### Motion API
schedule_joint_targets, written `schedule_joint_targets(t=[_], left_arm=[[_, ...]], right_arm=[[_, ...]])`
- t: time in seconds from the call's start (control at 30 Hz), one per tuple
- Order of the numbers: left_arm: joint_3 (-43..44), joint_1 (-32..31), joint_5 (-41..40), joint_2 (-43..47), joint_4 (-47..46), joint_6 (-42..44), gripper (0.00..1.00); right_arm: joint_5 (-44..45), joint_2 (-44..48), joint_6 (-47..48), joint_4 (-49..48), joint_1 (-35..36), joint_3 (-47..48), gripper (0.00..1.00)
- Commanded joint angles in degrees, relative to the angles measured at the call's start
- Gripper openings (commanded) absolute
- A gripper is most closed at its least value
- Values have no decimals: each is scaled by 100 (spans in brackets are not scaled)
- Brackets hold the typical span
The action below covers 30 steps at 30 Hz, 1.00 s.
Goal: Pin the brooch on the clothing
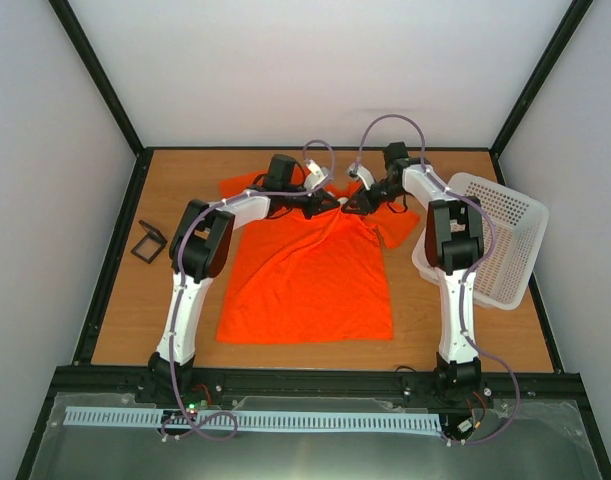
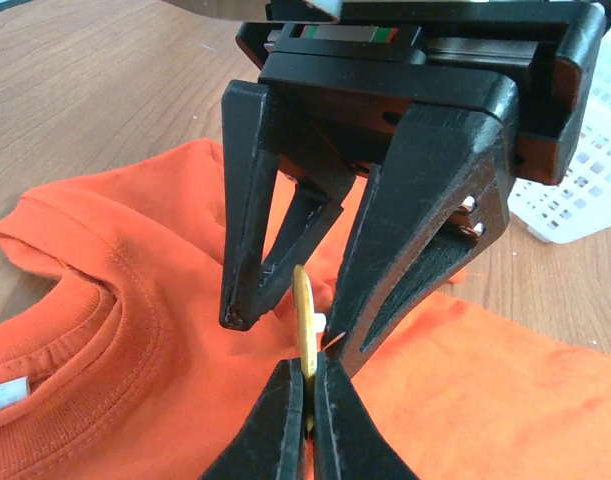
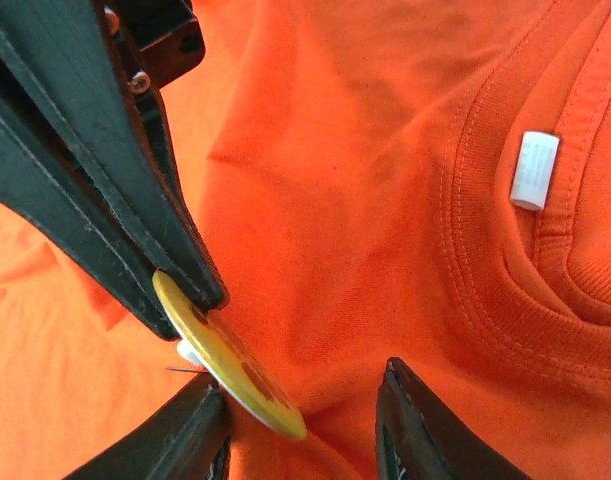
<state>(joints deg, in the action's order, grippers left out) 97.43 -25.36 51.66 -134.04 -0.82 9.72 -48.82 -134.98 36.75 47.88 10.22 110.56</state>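
Note:
The orange clothing [image 1: 305, 280] lies flat on the table, neck toward the far side. Both grippers meet just below its collar. My left gripper [image 2: 307, 368] is shut on one edge of the golden brooch [image 2: 304, 315], holding the disc upright on its rim above the fabric [image 2: 105, 360]. In the right wrist view the brooch [image 3: 230, 362] slants between the left gripper [image 3: 190, 300] and my right gripper [image 3: 300, 378]. The right gripper is open. Its left finger [image 3: 190, 430] sits by the brooch's white back and thin pin; the other finger stands apart over the shirt [image 3: 365, 200].
A white perforated basket [image 1: 495, 240] lies tilted at the table's right edge, close behind the right arm. A small black square box [image 1: 148, 242] sits at the left edge. The shirt's white neck label [image 3: 534, 170] shows inside the collar.

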Motion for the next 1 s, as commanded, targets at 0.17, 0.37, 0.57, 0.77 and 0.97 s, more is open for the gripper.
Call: schedule_joint_targets(t=[0.17, 0.37, 0.57, 0.77, 0.97], left_arm=[[-188, -394, 512, 494, 124, 609, 1], [-246, -426, 477, 536, 139, 716, 1], [-121, -475, 421, 458, 321, 862, 1], [-124, -519, 403, 483, 386, 990, 1], [-59, -599, 292, 498, 557, 1249, 1]], right_arm=[[-144, -384, -704, -251, -2, 596, 38], [-211, -776, -1245, 77, -29, 1243, 37], [-276, -829, -1427, 61, -20, 1282, 38], [-236, -925, -1860, -29, -37, 1366, 39], [-138, -1054, -2261, -48, -45, 1597, 39]])
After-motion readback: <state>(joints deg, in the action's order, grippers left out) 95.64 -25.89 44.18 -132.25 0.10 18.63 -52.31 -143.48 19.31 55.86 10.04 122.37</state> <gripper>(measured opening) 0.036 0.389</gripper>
